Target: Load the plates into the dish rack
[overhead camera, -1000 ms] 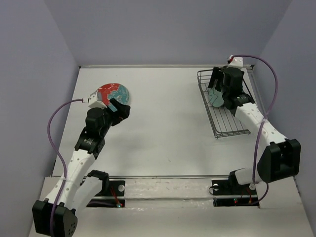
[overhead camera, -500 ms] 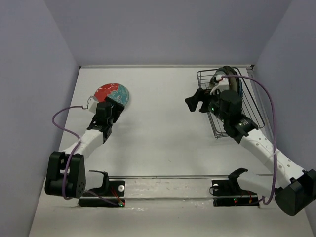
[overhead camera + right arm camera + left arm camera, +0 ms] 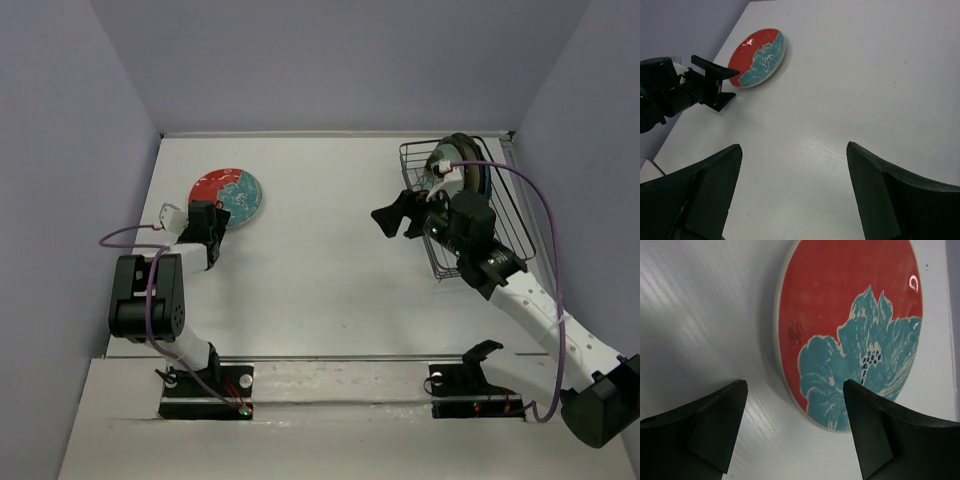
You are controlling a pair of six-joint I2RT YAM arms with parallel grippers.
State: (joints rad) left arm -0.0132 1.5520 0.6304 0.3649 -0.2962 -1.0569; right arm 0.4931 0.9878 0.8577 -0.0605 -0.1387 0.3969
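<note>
The round red plate (image 3: 228, 197), teal flower on its 4 o'clock side, lies flat on the surface (image 3: 320, 270) at 10 o'clock, the left gripper (image 3: 795, 387) wide open and empty at its 7 o'clock, the right gripper (image 3: 794, 150) likewise at 9 o'clock of the rack (image 3: 447, 262), which runs 12-to-6.

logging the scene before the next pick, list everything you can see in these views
floral plate: one, red with teal flower, flat on the table, far left
racked plates: several, pale and dark, count unclear, standing at the rack's far end
dish rack: one, dark wire, far right
table: one, white
cables: two, purple, one per arm
left tool: open, empty, at the floral plate's edge
right tool: open, empty, left of the rack
</note>
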